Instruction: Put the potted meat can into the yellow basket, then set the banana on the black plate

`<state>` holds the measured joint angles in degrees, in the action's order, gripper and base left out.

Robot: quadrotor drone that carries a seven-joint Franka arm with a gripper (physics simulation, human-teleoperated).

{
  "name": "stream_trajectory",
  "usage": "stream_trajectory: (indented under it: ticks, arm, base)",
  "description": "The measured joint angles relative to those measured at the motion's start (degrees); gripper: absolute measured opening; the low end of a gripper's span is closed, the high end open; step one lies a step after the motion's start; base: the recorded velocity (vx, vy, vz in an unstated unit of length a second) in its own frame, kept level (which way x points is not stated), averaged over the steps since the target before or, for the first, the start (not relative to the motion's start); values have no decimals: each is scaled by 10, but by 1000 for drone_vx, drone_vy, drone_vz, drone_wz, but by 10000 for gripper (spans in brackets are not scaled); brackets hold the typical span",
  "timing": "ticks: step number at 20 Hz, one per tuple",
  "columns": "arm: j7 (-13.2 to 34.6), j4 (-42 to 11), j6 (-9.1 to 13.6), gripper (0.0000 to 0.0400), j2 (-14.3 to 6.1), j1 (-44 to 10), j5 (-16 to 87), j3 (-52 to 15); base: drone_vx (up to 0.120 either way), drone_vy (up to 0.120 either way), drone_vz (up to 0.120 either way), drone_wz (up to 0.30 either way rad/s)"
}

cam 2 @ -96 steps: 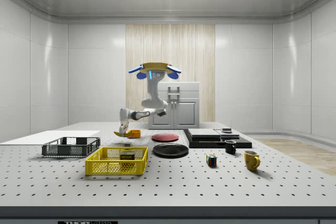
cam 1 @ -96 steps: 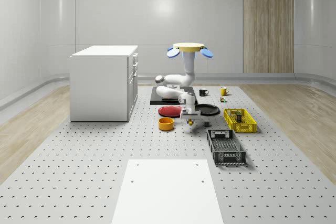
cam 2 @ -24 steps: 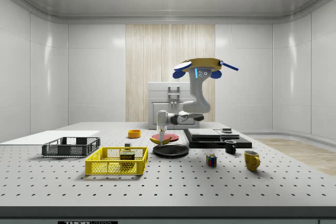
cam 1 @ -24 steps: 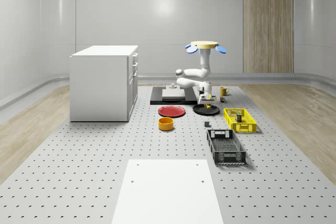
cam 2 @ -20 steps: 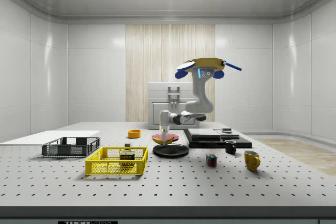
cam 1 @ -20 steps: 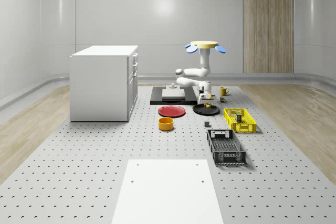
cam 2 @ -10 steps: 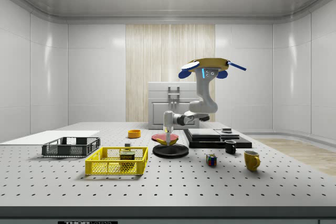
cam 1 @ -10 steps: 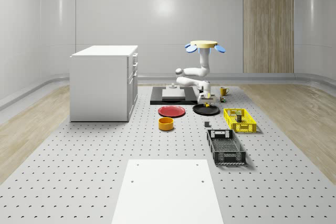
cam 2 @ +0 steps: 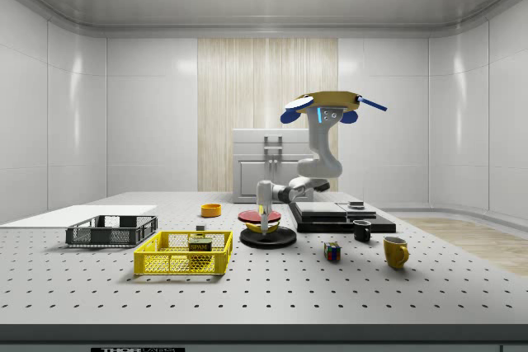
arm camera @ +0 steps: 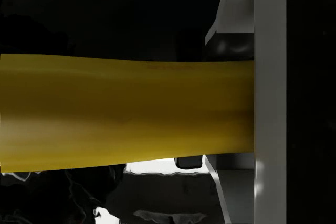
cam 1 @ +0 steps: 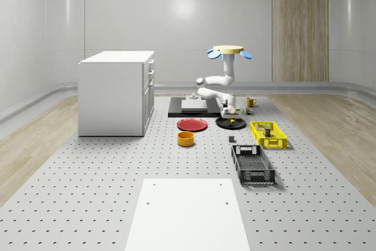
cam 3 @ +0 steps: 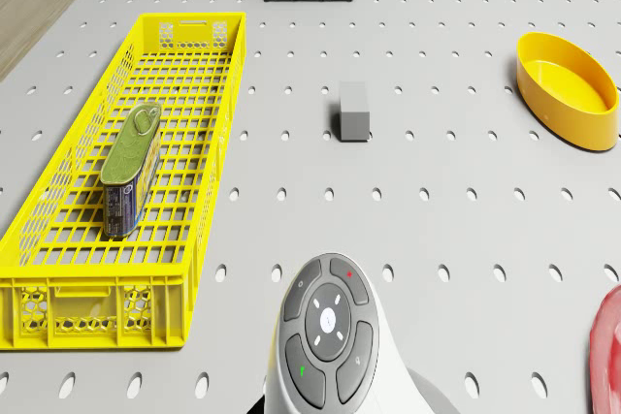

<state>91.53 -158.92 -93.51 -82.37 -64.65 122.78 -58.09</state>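
Tool [cam 2: 264,222] holds banana [arm camera: 126,111] over black plate [cam 2: 268,237]; drone [cam 2: 328,106] hovers.

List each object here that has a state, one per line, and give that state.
Potted meat can: lying inside the yellow basket.
Banana: held in the end effector, low over the black plate.
Drone: hovering near the black plate.
Grey crate: sitting on the table.

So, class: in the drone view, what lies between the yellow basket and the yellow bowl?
A small grey block on the table, between the yellow basket and yellow bowl.
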Motion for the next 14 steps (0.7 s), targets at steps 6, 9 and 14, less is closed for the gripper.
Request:
stream_trajectory:
  ticks: [6, 9, 14]
  arm:
    - [23, 0, -34, 348, -27, -11, -30, -9]
    - [20, -8, -22, 375, -28, -8, -41, -24]
    - [17, -23, -4, 393, -29, -2, -66, -56]
  base:
    - [0, 0, 0, 0]
    - [0, 0, 0, 0]
    - [0, 0, 0, 0]
